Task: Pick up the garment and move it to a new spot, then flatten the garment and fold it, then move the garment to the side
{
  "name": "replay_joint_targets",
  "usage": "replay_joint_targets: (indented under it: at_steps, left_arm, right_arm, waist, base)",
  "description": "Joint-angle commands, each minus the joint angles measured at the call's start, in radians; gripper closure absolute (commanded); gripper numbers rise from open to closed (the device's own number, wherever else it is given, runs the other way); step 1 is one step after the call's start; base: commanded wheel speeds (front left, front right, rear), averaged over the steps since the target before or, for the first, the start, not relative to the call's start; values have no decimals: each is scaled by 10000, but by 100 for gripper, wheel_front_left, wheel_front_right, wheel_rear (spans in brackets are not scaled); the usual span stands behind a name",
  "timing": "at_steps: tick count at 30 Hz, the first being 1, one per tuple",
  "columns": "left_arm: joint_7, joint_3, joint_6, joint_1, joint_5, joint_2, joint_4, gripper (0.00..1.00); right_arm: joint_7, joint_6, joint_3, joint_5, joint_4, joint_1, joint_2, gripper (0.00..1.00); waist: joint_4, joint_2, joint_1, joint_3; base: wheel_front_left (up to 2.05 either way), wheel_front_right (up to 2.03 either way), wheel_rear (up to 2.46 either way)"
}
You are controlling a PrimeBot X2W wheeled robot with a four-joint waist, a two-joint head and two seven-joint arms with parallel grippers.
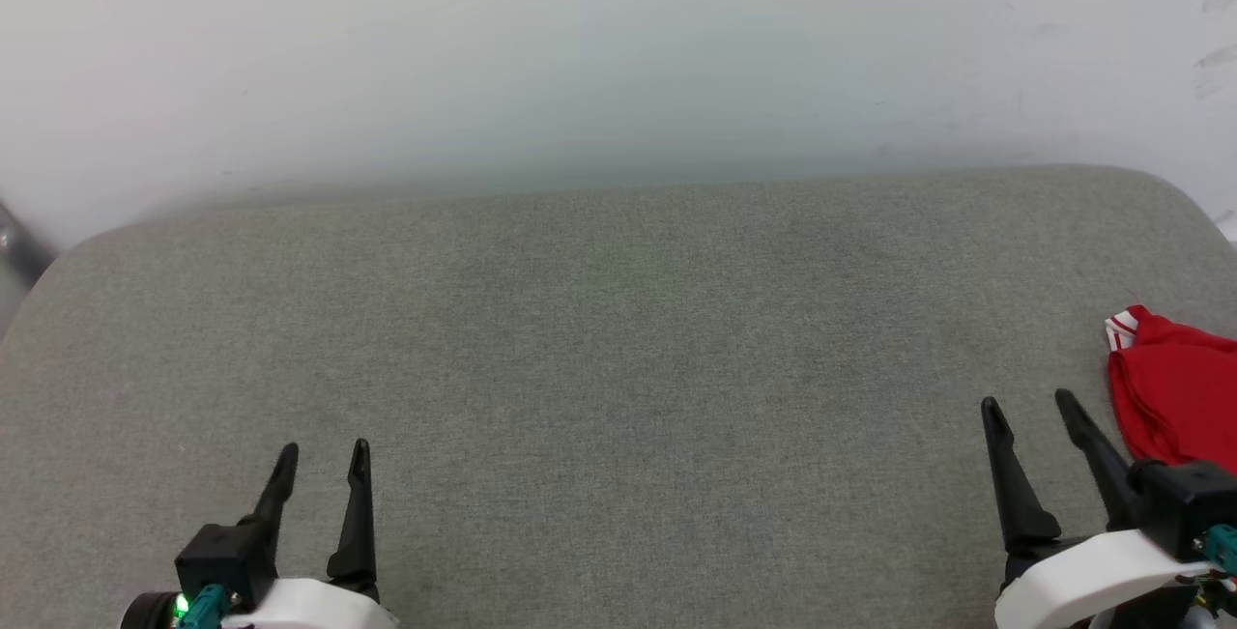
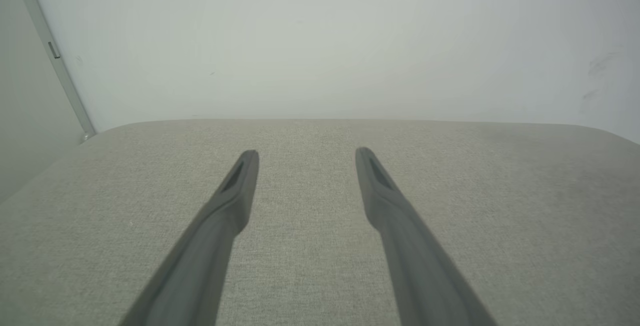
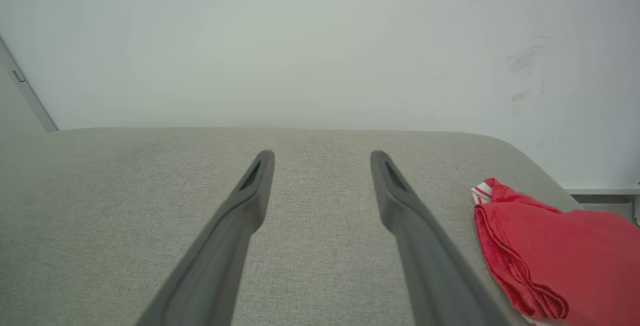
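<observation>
The garment [image 1: 1179,392] is a folded red bundle with a bit of red-and-white striped trim, lying at the right edge of the grey padded surface [image 1: 618,339]. In the right wrist view the garment [image 3: 555,246] lies just right of my fingers. My right gripper [image 1: 1029,405] stands open and empty at the lower right, a little left of the garment and apart from it. My left gripper [image 1: 324,453] stands open and empty at the lower left, far from the garment. Both pairs of fingers point toward the far wall, with nothing between them in the wrist views [image 2: 306,153] [image 3: 322,154].
A pale wall [image 1: 618,49] rises right behind the padded surface's far edge. A grey metal strip [image 2: 55,60] runs up the wall at the left. The surface's far corners are rounded, and its right edge drops off beside the garment.
</observation>
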Motion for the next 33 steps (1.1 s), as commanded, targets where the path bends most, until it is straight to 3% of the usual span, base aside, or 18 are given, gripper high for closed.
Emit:
replay_joint_targets:
  at_steps: [1, 33]
  left_arm:
    - [2, 5, -6, 1, -8, -6, -1, 100]
    - [1395, 1112, -886, -557, -4529, -922, 503, 100]
  right_arm:
    - [-5, 0, 2, 8, 7, 0, 0, 100]
    - [128, -2, -123, 5695, 1520, -760, -44, 100]
  waist:
    - [0, 0, 0, 0]
    - [101, 0, 0, 64]
  base:
    - [0, 0, 0]
    - [0, 0, 0]
